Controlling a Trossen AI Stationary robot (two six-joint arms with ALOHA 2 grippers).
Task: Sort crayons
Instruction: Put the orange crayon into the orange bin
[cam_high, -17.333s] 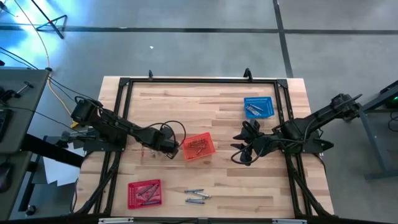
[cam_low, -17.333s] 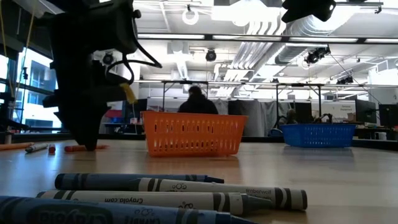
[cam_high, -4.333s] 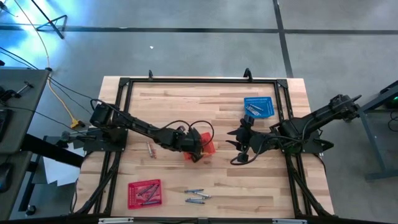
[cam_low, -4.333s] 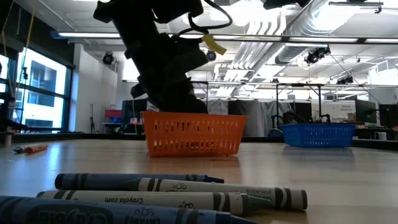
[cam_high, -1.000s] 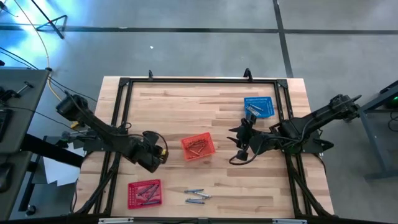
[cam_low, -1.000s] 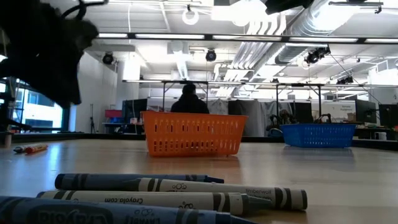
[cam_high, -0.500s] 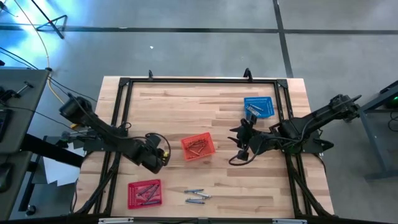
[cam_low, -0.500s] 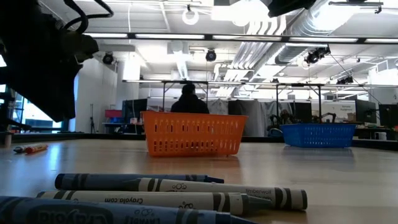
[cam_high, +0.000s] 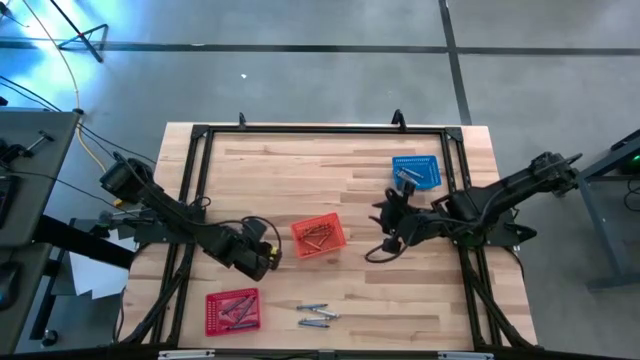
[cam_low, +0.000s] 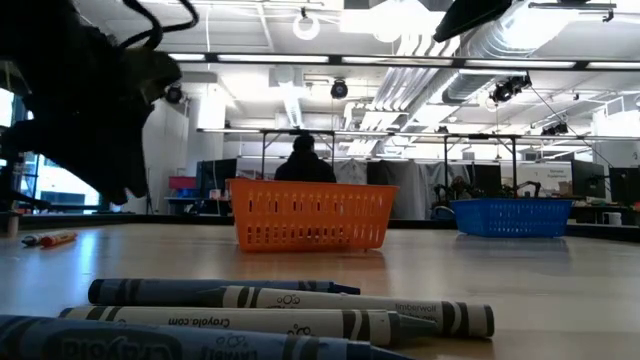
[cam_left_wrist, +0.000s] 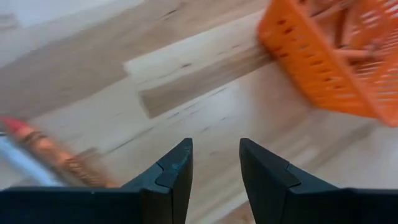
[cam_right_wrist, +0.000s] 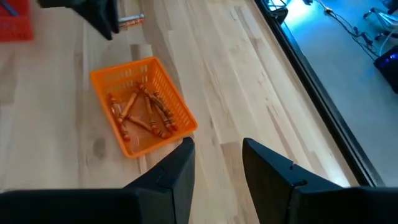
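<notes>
Two loose crayons, one orange and one grey, lie on the wood left of the orange basket, which holds several orange crayons. My left gripper hangs open over bare wood between those crayons and the basket, nothing between its fingers; from above it covers the spot. My right gripper waits open in the air right of the orange basket, empty. More grey-blue crayons lie at the near edge, close in the low view.
A red basket with grey-blue crayons sits at the near left. A blue basket with crayons stands at the far right. A black frame rims the table. A person shows in the room behind.
My left gripper has moved toward the table's right edge, closer to the orange basket, and has sunk a little toward the wood. Its fingers have stayed open. The baskets and crayons have not moved.
</notes>
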